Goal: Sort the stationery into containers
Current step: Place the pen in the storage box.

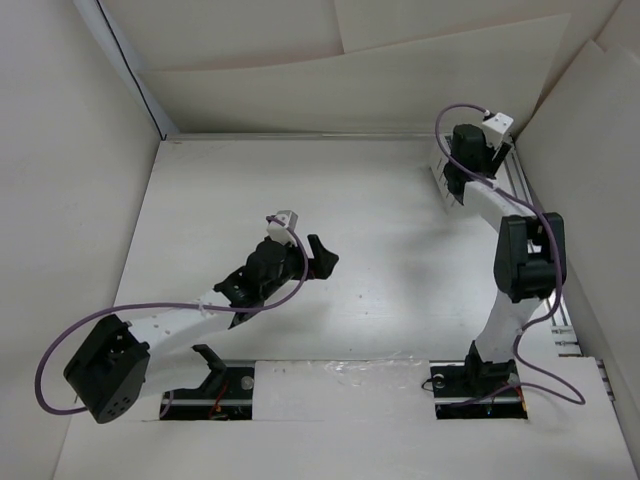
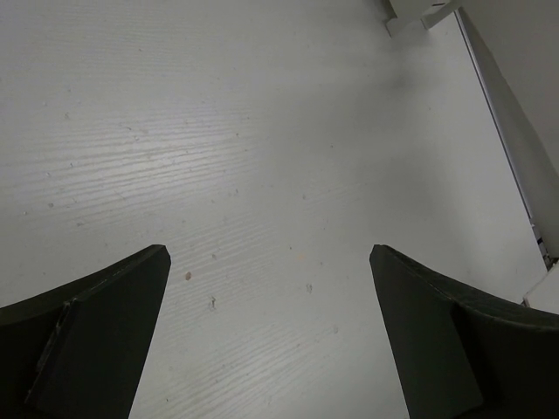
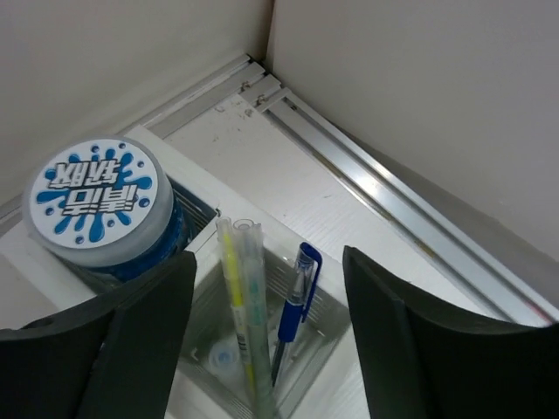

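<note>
Both claws are spread wide with nothing between their fingers. Over the white slatted box (image 3: 188, 161), which is tucked into the far right corner of the desk (image 2: 262, 131), hangs the right claw (image 3: 268, 262). The left claw (image 2: 269, 253) hovers above bare, faintly grained desk near the middle, well apart from the box.

Judging by what the box holds, the sorting looks finished or close to it. One round tub (image 3: 96, 205) stands upright in one compartment. Its flat white top is printed with a blue splash and its side is frosted blue; a drum that squat sits steadiest on its base. The other compartment takes the long things, which lean on its sides because they are too thin to stand alone: a pale-yellow stick (image 3: 230, 279) with a clear cap, and a glossy blue pen (image 3: 293, 305) with a clip. A small pale round thing (image 3: 223, 358) lies at the bottom of that compartment; I cannot tell what it is. No second tub is in view.
</note>
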Controlling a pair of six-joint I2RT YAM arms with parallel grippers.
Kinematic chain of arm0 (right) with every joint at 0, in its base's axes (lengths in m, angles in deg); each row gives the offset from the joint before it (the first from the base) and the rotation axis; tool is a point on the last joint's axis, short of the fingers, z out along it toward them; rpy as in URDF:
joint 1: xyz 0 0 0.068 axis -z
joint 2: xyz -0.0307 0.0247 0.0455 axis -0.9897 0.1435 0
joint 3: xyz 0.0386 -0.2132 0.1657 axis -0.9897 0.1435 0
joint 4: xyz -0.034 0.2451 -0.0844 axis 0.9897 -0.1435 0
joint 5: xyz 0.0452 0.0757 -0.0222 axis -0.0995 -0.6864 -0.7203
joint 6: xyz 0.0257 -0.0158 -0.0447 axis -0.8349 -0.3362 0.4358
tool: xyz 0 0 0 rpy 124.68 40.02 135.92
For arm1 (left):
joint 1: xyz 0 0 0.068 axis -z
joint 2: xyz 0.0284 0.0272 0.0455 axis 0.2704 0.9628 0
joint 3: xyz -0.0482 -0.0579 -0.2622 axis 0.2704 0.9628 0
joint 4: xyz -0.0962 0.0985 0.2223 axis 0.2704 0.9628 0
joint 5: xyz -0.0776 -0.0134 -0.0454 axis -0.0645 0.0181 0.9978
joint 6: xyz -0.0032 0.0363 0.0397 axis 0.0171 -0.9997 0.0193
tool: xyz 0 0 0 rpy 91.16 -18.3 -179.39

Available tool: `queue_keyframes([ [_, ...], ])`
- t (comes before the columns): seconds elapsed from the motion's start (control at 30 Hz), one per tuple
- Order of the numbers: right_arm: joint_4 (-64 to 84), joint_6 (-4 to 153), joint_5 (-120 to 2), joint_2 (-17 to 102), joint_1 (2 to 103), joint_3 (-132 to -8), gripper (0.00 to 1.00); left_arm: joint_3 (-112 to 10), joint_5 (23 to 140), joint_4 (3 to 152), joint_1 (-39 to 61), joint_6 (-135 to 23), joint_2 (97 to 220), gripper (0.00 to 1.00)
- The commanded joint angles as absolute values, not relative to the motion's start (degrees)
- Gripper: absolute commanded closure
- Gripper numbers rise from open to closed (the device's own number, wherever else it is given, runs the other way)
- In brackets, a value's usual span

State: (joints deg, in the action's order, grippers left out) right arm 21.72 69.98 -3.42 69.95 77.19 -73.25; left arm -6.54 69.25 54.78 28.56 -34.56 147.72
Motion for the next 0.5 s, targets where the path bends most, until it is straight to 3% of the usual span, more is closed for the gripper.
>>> queue_keyframes([
  [0.0,24.5,68.24,-3.35,63.51,76.13,-71.95,0.24,-6.74,69.78,53.46,28.7,-35.41,145.46,0.0],
  [0.03,23.97,67.54,-3.36,61.15,76.13,-71.24,0.13,-7.43,69.0,54.25,28.7,-35.41,144.76,0.0],
  [0.13,21.16,66.05,-5.28,56.93,74.98,-70.62,0.0,-8.84,67.24,57.59,28.7,-35.41,143.27,0.0],
  [0.3,10.47,61.48,-11.52,45.5,73.58,-68.69,0.0,-11.3,65.75,62.78,28.7,-35.41,139.49,0.0],
  [0.47,7.44,57.08,-28.81,33.11,69.28,-57.04,0.0,-12.44,63.54,65.59,28.7,-34.8,134.83,0.0],
])
